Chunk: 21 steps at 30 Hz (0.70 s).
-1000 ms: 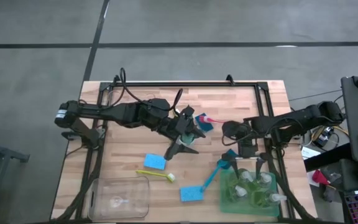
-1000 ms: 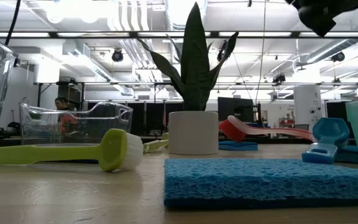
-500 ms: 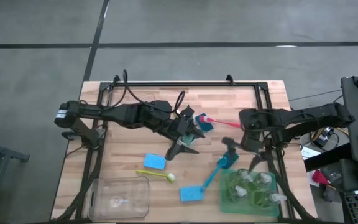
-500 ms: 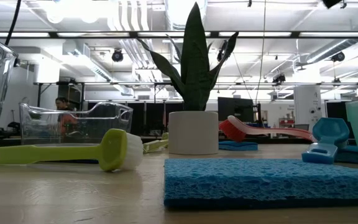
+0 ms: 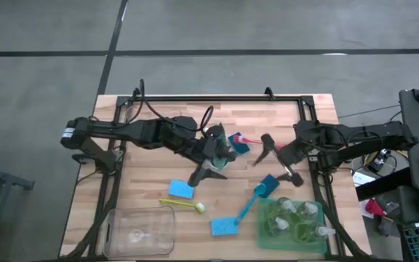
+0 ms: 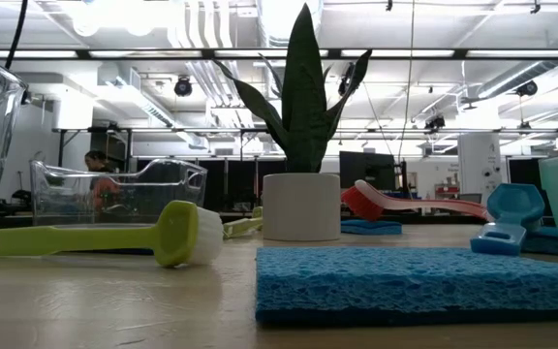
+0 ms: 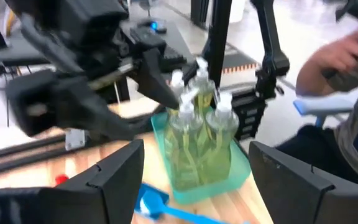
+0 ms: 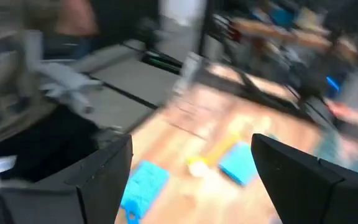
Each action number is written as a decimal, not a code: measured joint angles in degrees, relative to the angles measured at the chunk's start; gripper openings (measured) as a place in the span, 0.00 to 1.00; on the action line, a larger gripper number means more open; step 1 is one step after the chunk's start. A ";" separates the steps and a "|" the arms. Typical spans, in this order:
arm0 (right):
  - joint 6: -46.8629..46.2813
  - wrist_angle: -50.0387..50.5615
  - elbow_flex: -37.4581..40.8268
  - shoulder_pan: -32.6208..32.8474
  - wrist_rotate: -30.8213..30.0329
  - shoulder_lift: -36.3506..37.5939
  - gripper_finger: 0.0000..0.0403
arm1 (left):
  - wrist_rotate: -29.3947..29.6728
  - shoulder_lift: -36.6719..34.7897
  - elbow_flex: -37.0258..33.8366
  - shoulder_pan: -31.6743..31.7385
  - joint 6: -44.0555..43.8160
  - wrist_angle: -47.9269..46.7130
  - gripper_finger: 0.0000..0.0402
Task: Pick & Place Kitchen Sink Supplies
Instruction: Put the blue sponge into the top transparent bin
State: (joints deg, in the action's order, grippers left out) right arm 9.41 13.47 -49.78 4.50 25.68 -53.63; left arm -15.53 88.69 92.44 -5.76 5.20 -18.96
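Observation:
Several clear pump bottles [image 5: 297, 218] of yellow-green liquid stand in the green tray [image 5: 265, 231], also seen in the left wrist view as bottles [image 7: 197, 124]. Blue sponges lie flat on the table: sponge [image 5: 182, 190], sponge [image 5: 224, 226]. A third sponge [image 5: 240, 145] lies under the red-pink brush [image 5: 252, 141]. The blue brush [image 5: 254, 198] and the yellow-green brush [image 5: 182, 206] lie on the wood. My left gripper [image 5: 208, 173] is open beside the plant. My right gripper [image 5: 275, 166] is open, above the table between the red-pink brush and the tray.
The potted plant [image 6: 301, 206] stands mid-table by my left gripper. A clear bin [image 5: 140, 231] sits at the near left corner. A black frame [image 5: 217, 98] runs along the far edge. A person's arm [image 7: 347, 56] shows beyond the table's near side.
My right gripper has risen from over the tray's bottles and swung toward the table's middle and far side, turning from pointing down to pointing toward the left. In the low view its arm has gone up out of the picture.

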 joint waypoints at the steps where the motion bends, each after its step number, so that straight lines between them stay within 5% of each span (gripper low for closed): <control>1: -0.84 1.26 -0.38 -0.30 -2.67 -0.03 0.79 | 0.00 -0.12 -0.01 0.00 0.23 -1.05 0.70; 7: -3.64 5.72 -1.64 -1.72 -7.83 -0.06 0.68 | 0.05 -1.07 -1.40 0.00 1.67 -3.54 0.70; 14: -5.42 7.67 -1.62 -2.20 -8.11 -0.11 0.55 | -0.01 -2.54 -12.42 -0.57 -0.40 6.50 0.69; 21: -6.42 7.85 -1.62 -2.21 -10.51 -0.04 0.46 | 0.78 -10.51 -23.39 -0.59 -1.78 13.95 0.55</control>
State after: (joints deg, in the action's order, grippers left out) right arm 2.98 21.32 -51.40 2.28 15.17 -53.67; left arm -14.74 78.18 69.05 -6.35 3.42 -5.01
